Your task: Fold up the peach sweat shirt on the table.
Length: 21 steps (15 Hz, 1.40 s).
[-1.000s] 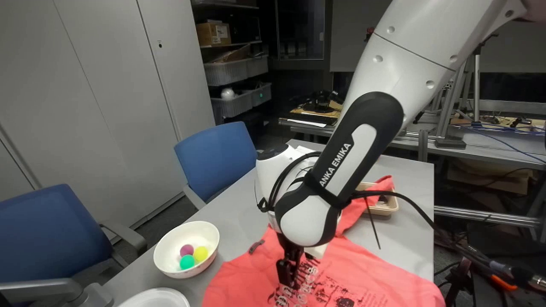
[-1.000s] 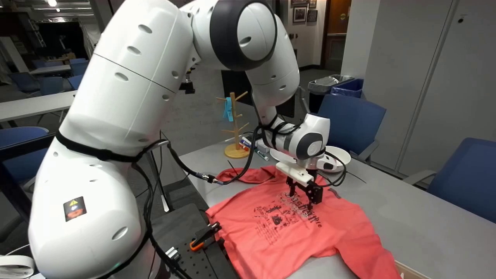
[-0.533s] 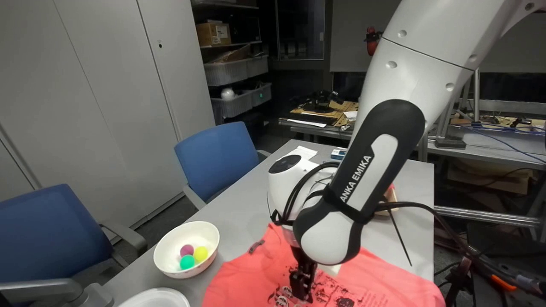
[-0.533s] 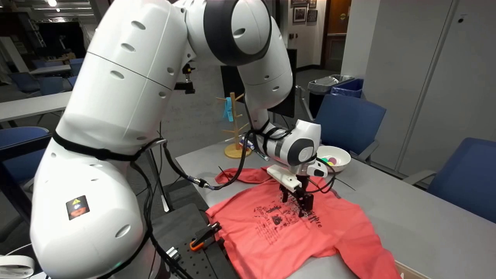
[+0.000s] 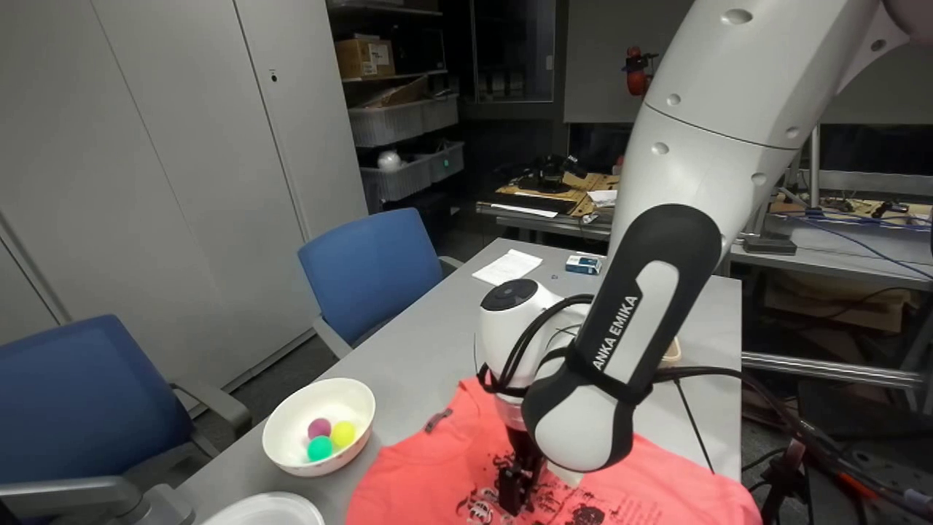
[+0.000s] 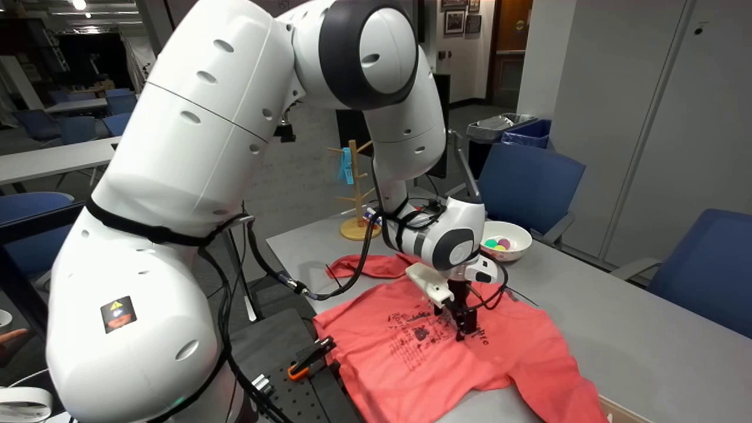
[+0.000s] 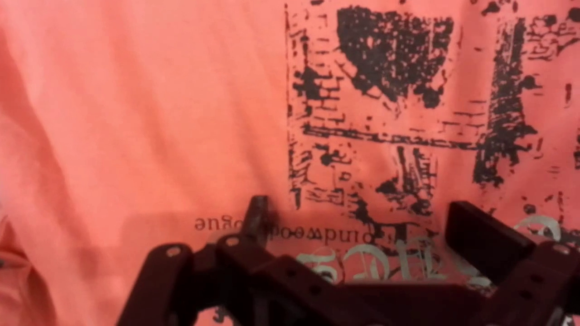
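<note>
Across the grey bench (image 5: 415, 350), in an exterior view, here's the peach sweat shirt (image 5: 612, 488) spread out, print side up, and near it a white bowl (image 5: 342, 394) with three little balls (image 5: 343, 434); papers (image 5: 508, 267) and a blue-and-white box (image 5: 583, 264) lie at the far end, a blue chair (image 5: 375, 273) stands alongside, and grey cabinets (image 5: 160, 182) and loaded shelves (image 5: 393, 127) loom behind. Again in an exterior view: a wooden peg stand (image 6: 356, 176) upright on the bench's corner, blue clip (image 6: 346, 165) hanging from it, and deeper in the room, lined bins (image 6: 496, 124), framed pictures (image 6: 454, 22), a brown door (image 6: 506, 70). Now the wrist view: shirt everywhere, softly creased, and the pincer (image 7: 358, 203), jaws spread wide over the lettering; touching the fabric or not, I can't tell.
</note>
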Each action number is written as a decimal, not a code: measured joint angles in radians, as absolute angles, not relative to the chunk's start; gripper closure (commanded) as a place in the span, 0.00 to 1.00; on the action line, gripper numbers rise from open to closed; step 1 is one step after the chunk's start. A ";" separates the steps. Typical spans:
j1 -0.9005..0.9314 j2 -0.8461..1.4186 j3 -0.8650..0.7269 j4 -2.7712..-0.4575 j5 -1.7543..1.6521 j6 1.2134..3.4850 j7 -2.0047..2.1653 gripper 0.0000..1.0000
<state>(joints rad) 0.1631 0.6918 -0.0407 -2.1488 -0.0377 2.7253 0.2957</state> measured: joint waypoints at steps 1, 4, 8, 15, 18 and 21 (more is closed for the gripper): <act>0.164 0.694 -0.042 -2.148 -0.035 2.731 0.301 0.00; 0.164 0.703 -0.044 -2.136 -0.030 2.733 0.306 0.00; 0.164 0.739 -0.044 -2.068 -0.029 2.733 0.306 0.00; 0.160 0.824 -0.057 -1.908 -0.028 2.732 0.306 0.00; 0.156 0.849 -0.063 -1.870 -0.028 2.731 0.306 0.00; 0.149 0.864 -0.063 -1.865 -0.021 2.731 0.306 0.00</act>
<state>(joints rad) 0.1490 0.8643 -0.0627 -1.8653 -0.0214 2.7309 0.3056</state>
